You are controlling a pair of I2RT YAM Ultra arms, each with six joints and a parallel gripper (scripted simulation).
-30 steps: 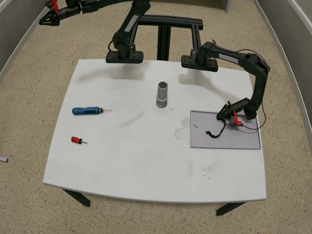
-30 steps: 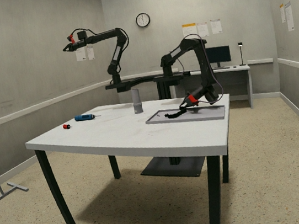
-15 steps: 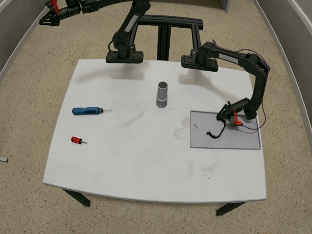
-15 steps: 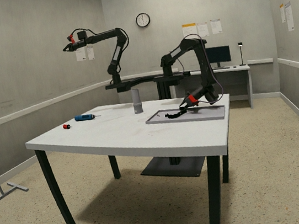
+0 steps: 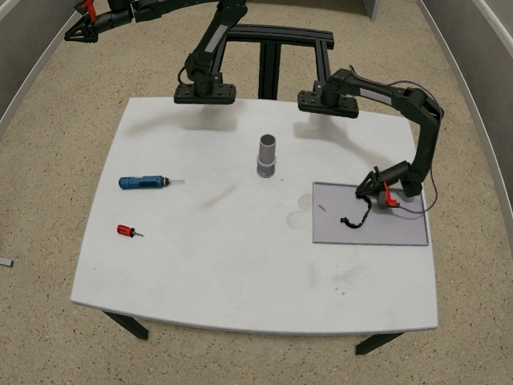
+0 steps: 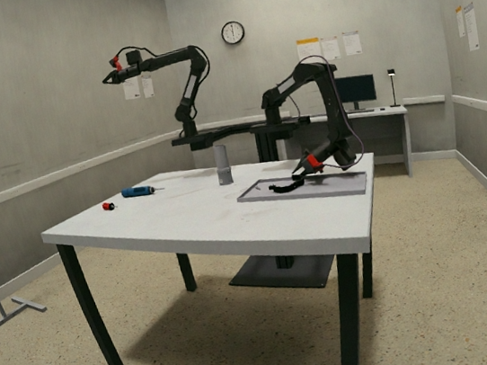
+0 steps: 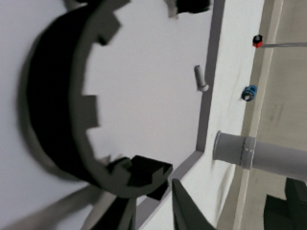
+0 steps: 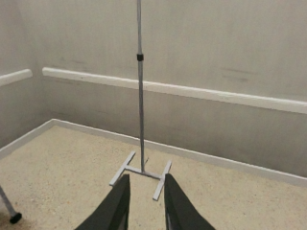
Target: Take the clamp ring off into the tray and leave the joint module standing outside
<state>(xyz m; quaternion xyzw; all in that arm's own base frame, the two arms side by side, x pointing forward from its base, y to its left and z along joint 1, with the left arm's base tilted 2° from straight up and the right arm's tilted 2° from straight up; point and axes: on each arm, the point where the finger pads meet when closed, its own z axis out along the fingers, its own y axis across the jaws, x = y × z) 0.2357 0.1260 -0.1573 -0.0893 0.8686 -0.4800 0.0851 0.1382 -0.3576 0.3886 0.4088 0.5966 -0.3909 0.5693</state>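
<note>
The black clamp ring (image 5: 353, 226) (image 6: 287, 188) (image 7: 52, 96) is an open C-shape inside the grey tray (image 5: 397, 233) (image 6: 329, 190) (image 7: 184, 115). My left gripper (image 5: 359, 193) (image 6: 296, 176) (image 7: 153, 188) is low over the tray at one end of the ring, its fingers slightly apart; the ring's end overlaps the fingertips. The joint module (image 5: 265, 170) (image 6: 225, 177) (image 7: 227, 148) stands upright on the table outside the tray, with the grey link tube (image 5: 267, 151) (image 6: 221, 156) (image 7: 283, 160) upright in its top. My right gripper (image 5: 66, 38) (image 6: 103, 81) (image 8: 147, 182) is slightly open and empty, high beyond the table.
A small screw (image 5: 321, 207) (image 6: 258, 187) (image 7: 200, 78) lies in the tray near its rim on the joint module's side. A blue electric screwdriver (image 5: 143, 182) (image 6: 137, 191) and a red screwdriver (image 5: 125, 230) (image 6: 107, 206) lie on the table's far side from the tray.
</note>
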